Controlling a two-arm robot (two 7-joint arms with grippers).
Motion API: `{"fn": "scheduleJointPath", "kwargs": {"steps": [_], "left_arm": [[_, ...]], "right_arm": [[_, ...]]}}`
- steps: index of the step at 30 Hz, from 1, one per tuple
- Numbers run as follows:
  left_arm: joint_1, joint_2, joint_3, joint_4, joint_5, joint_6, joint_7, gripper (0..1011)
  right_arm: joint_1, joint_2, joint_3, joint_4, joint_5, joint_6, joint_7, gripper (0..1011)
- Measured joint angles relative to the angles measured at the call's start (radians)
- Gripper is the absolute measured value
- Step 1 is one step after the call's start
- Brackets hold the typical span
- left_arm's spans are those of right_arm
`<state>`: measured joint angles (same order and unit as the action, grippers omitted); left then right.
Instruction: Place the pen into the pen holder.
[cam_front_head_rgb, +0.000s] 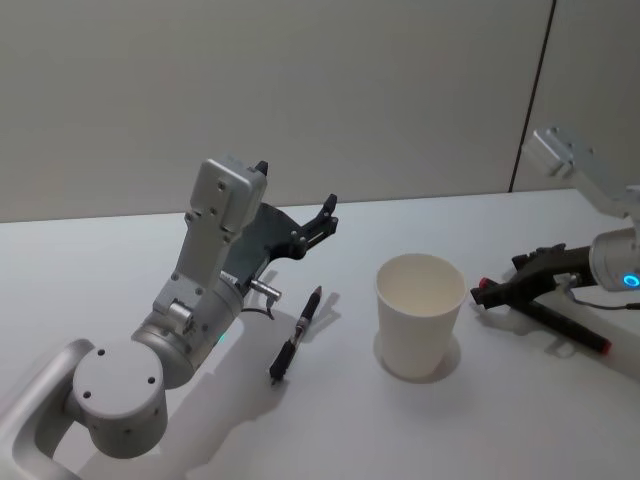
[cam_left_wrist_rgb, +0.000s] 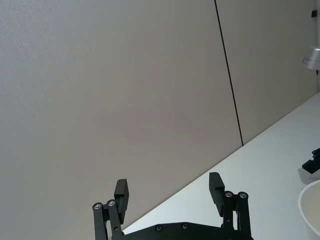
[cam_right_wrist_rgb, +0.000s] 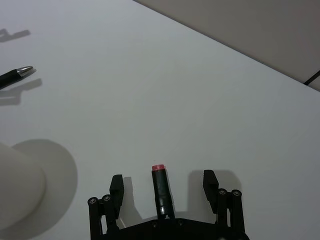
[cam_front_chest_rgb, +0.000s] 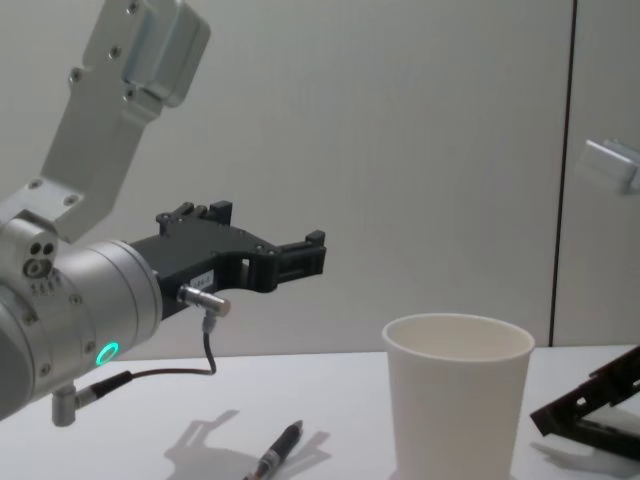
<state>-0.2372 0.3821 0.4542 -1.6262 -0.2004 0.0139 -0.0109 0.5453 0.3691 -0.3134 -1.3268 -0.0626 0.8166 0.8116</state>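
- Jaws of the left gripper (cam_left_wrist_rgb: 168, 183) stand wide and empty, raised well above the table (cam_front_head_rgb: 560, 420) and aimed at the back wall.
- Pen (cam_front_head_rgb: 297, 335) lies flat on the table just beside that arm, between it and the cup (cam_front_head_rgb: 420, 335); it is not yet picked up.
- Cup stands upright mid-table, empty, near the pen but apart from it.
- Right gripper (cam_right_wrist_rgb: 163, 176) sits low over the table on the cup's other side, jaws wide. A dark red-tipped stick (cam_right_wrist_rgb: 161, 190) lies between them, touched by neither.
- Risk, as I judge it: the pen is thin and round, so jaws closing off-centre could roll or flick it away. Coming down too far would jam them on the table.
- The paper cup looks light. A knock from the arm, or the pen catching the rim, could tip it over.
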Motion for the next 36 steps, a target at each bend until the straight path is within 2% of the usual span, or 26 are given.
{"fn": "scheduleJointPath", "kwargs": {"steps": [24, 28, 35, 36], "left_arm": [[0.000, 0.000, 0.000, 0.000, 0.000, 0.000, 0.000, 1001], [0.000, 0.000, 0.000, 0.000, 0.000, 0.000, 0.000, 1001], [0.000, 0.000, 0.000, 0.000, 0.000, 0.000, 0.000, 1001], [0.000, 0.000, 0.000, 0.000, 0.000, 0.000, 0.000, 1001]], "right_arm": [[-0.009, 0.012, -0.017, -0.008, -0.013, 0.009, 0.016, 996], [-0.009, 0.012, -0.018, -0.009, -0.012, 0.011, 0.015, 928], [-0.010, 0.013, -0.019, -0.010, -0.011, 0.013, 0.013, 733], [-0.010, 0.013, -0.019, -0.010, -0.011, 0.013, 0.013, 680]]}}
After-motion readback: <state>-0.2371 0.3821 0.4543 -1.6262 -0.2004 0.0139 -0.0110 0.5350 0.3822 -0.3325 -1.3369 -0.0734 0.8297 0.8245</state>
